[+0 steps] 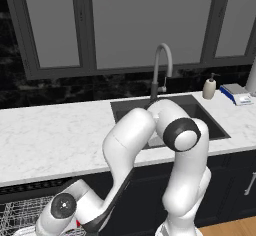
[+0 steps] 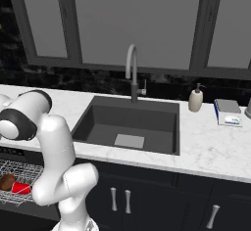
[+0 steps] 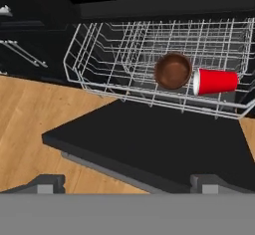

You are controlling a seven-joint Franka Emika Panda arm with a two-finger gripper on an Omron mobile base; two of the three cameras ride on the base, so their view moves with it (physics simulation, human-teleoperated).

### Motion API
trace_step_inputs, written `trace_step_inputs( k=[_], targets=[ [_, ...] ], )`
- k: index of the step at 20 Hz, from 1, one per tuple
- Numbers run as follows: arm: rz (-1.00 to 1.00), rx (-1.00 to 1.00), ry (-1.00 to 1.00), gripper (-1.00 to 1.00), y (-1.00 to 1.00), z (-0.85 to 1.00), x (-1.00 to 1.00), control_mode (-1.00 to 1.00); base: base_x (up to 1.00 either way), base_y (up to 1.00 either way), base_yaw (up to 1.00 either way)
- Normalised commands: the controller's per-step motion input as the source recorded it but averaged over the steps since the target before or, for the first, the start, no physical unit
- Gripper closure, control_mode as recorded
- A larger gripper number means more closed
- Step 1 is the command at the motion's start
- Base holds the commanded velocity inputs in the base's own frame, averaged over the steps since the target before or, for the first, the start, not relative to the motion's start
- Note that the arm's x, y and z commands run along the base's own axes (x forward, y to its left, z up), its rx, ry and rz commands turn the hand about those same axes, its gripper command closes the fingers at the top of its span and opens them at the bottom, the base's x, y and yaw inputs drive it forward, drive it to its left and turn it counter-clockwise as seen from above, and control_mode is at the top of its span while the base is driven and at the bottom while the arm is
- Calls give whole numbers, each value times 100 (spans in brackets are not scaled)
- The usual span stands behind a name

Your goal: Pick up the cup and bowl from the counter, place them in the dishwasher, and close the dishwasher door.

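Bowl [image 3: 173, 70] and cup [image 3: 215, 81] lie side by side in the rack [image 3: 107, 55]. Door [image 3: 149, 144] hangs fully down: rigid, likely heavy, hinged; best lifted under its free edge. Hand [image 3: 127, 183] wide open, empty, above it.

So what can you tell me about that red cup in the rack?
The cup is a small red tapered party cup, plastic-looking, with a white rim. It lies on its side in the white wire rack of the open dishwasher, its rim end turned toward the brown bowl close beside it; whether they touch is unclear. Nothing grips it. From the right base view it shows red through the wires.
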Motion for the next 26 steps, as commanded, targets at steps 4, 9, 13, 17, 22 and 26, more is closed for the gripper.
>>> trace_step_inputs(
  k=[4,9,13,17,22,26],
  targets=[
    [4,5,-3,-100,-4,0,-20,-100,0,0,0],
    [0,2,0,-100,-3,0,-3,-100,0,0,0],
    [0,0,0,-100,0,0,0,-100,0,0,0],
    [0,0,0,-100,0,0,0,-100,0,0,0],
    [0,0,0,-100,0,0,0,-100,0,0,0],
    [6,0,0,-100,0,0,-31,-100,0,0,0]
  ],
)
